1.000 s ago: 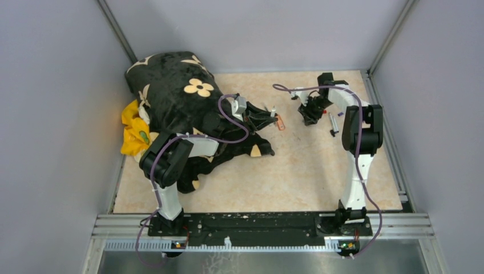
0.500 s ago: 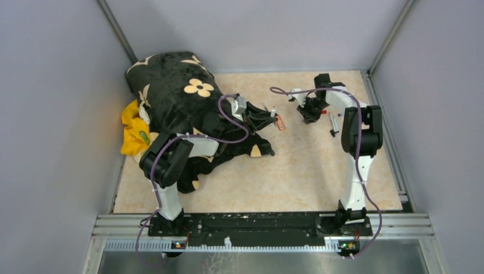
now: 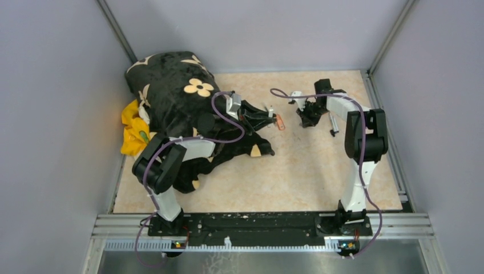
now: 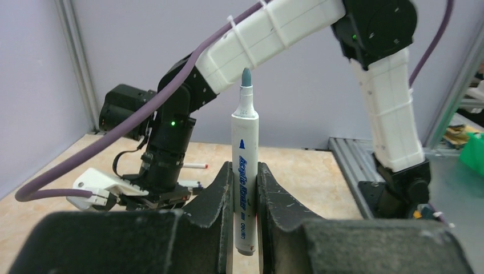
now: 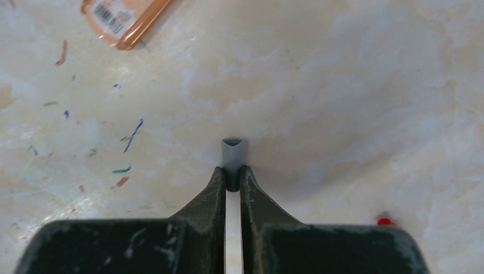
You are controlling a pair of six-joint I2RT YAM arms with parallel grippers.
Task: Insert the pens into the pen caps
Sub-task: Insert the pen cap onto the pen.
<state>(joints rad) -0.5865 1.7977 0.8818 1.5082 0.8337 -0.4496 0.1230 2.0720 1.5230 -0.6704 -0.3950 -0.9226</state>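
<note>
Nearest the bases, both elbows are seen swung outward from a second ago, so the wrists are being re-aimed. Farther out, a white marker (image 4: pixel 246 137) is kept upright, tip bare, clamped in the left gripper (image 4: pixel 245 178). Beyond it, a grey cap (image 5: pixel 233 151) is pinched by the right gripper (image 5: pixel 231 176) over the table (image 5: pixel 342 85). Alignment is judged unfinished.

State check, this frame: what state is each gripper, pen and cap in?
left gripper: shut on white marker
white marker: uncapped, upright, tip up
right gripper: shut on grey cap
grey cap: gripped, not on any pen
orange marker: lying flat, ungripped
</note>
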